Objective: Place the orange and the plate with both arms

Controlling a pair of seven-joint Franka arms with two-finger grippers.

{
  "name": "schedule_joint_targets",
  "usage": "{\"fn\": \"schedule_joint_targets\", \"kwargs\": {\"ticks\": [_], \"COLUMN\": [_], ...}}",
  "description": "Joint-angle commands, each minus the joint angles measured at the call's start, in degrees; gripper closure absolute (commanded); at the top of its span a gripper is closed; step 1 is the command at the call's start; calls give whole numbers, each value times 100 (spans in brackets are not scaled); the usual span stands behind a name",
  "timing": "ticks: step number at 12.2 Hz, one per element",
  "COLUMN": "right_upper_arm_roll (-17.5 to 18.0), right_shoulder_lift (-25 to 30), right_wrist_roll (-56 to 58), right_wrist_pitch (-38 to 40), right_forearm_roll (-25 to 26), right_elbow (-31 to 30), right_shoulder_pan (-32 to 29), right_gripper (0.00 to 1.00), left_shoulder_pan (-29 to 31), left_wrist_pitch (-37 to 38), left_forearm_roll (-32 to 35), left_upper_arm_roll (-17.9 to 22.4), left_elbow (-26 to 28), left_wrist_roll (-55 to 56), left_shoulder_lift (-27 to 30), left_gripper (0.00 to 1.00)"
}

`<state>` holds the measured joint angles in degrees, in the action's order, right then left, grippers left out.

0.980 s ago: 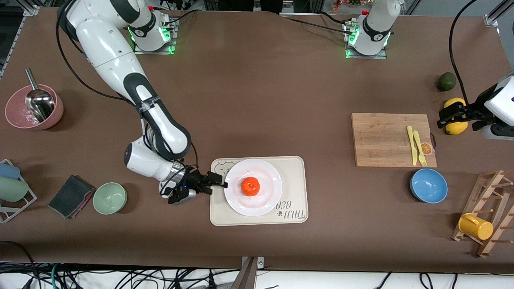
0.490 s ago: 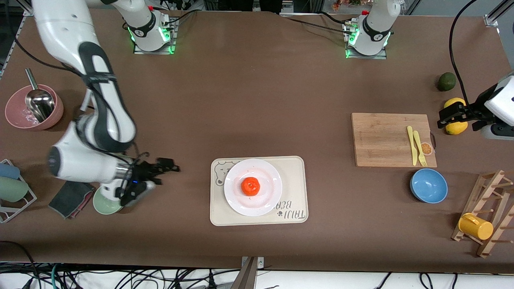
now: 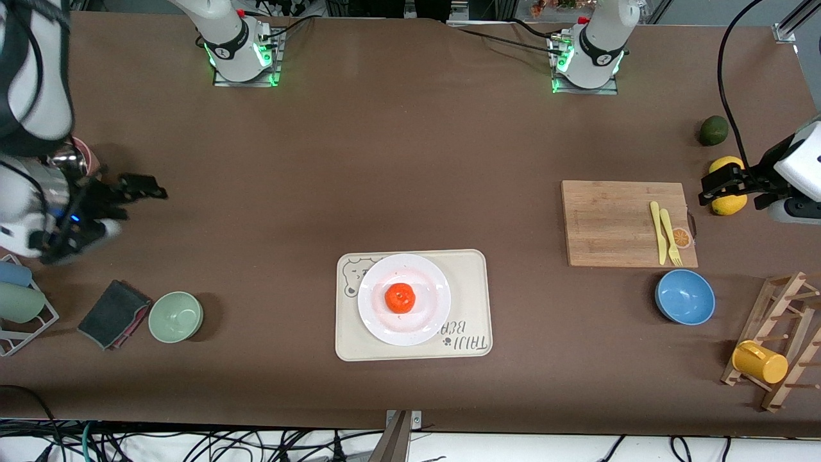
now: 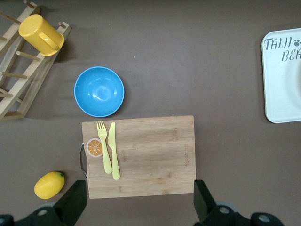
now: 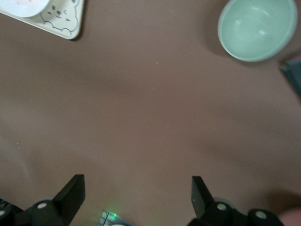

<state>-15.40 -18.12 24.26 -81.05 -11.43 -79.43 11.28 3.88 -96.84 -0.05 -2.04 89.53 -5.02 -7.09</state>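
- Orange (image 3: 401, 298) resting in the middle of the plate (image 3: 431, 317), plate sitting on the cream tray (image 3: 471, 269) on the table (image 3: 410, 160)
- Right gripper (image 3: 149, 190) spread wide and empty, up over the right arm's end of the table near the pink bowl (image 3: 88, 160)
- Left gripper (image 3: 712, 190) spread wide, empty, waiting over the lemon (image 3: 730, 204) beside the cutting board (image 3: 609, 221)

Brown table (image 3: 410, 160) (tangled cables (image 3: 192, 446) beneath its edge).
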Motion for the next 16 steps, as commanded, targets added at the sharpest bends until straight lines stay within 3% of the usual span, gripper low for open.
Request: {"fn": "schedule_joint_targets", "kwargs": {"ticks": [1, 3, 6, 8, 11, 13, 16], "right_upper_arm_roll": [63, 142, 353, 450, 398, 433, 757], "right_shoulder_lift": [702, 1177, 2116, 2190, 1883, 1733, 1986], "right_wrist_roll": [-876, -1474, -1923, -2300, -2259, -1629, -2203], "right_wrist_pitch": [343, 388, -444, -570, -640, -571, -928], "right_forearm_roll": [333, 360, 518, 632, 703, 616, 878], "right_elbow": [-283, -458, -1650, -1751, -1664, -1532, -1680], "right_shoulder_pan": [94, 164, 164, 164, -160, -380, -459], "right_gripper": [0, 0, 0, 0, 0, 0, 0], "left_shoulder_pan": [7, 16, 16, 16, 16, 7, 16], "left_wrist_pitch": [-2, -2, -2, -2, -2, -2, -2], "left_forearm_roll": [5, 5, 5, -4, 5, -4, -4], "left_upper_arm_roll": [2, 2, 2, 2, 2, 2, 2], "left_elbow": [-67, -67, -67, -67, -67, -67, -67], "left_wrist_roll": [-130, -130, -130, -130, -130, -130, -130], "left_shoulder_lift": [-3, -3, -12, -3, -3, -3, -3], "left_gripper": [0, 0, 0, 0, 0, 0, 0]}}
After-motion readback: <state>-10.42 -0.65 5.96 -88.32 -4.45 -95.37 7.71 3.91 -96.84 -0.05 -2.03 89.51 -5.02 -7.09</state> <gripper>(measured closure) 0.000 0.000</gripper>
